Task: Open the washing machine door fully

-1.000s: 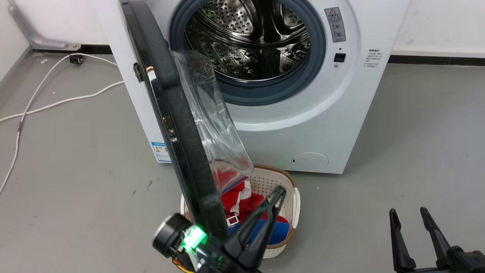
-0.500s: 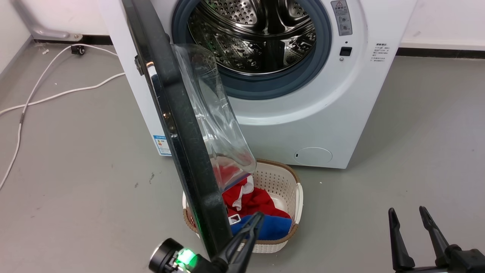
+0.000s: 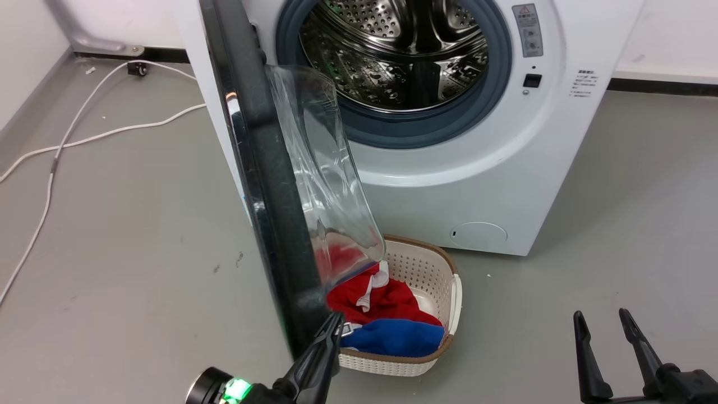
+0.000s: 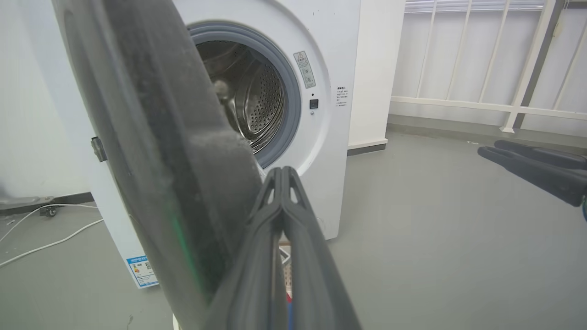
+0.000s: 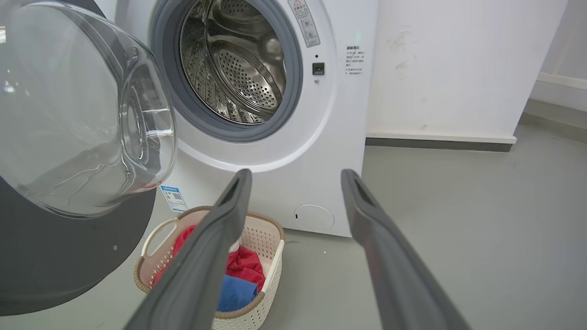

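Here, the washing machine door [image 3: 269,185] stands open from the washing machine [image 3: 477,196]. From the head it is seen nearly edge-on, with its glass bowl facing the robot's right. The left gripper [image 3: 335,324], fingers pressed together with nothing between them, has its tip at the door's lower rim; contact cannot be confirmed. The right gripper [image 3: 600,317] hangs spread and empty, well apart. A laundry basket [image 3: 418,269] of red and blue clothes sits beneath the door.

The left gripper [image 3: 335,323] and the right gripper [image 3: 600,321] both bore long, matte dark-grey fingers [image 5: 202,256] tapering to points, and a green light [image 3: 236,389] glowed beside a round black cylinder [image 3: 203,388] on the left wrist.
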Controlling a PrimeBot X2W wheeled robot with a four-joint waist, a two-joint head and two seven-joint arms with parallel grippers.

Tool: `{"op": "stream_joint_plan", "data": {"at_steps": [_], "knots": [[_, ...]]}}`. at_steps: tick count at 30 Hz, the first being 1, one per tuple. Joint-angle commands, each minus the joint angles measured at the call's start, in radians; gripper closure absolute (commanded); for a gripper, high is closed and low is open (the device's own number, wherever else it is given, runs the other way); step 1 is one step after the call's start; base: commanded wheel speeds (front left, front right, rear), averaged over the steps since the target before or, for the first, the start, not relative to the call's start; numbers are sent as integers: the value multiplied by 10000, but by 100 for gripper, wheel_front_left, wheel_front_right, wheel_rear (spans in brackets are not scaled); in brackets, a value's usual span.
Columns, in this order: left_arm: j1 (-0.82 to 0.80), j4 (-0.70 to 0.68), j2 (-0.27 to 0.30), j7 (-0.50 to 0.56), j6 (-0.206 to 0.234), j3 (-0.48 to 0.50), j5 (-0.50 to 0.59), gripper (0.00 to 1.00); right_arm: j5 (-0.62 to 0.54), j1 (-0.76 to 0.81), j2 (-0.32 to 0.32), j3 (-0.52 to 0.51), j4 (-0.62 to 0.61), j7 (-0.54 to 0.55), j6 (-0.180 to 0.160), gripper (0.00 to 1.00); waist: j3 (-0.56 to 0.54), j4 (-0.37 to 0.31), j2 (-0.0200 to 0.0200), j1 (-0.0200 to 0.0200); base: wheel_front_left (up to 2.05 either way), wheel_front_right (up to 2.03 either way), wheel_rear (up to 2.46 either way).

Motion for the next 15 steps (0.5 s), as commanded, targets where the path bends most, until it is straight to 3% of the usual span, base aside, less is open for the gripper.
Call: {"op": "stream_joint_plan", "data": {"at_steps": [1, 15], "knots": [[112, 21, 70, 41, 339, 541, -83, 100, 64, 2, 17, 20, 23, -23, -2, 0, 7, 147, 0, 0, 0, 0, 0], [1224, -294, -14, 29, 942, 2309, -261, 100, 138, 137, 16, 22, 42, -21, -2, 0, 64, 779, 0, 0, 0, 0, 0]]}}
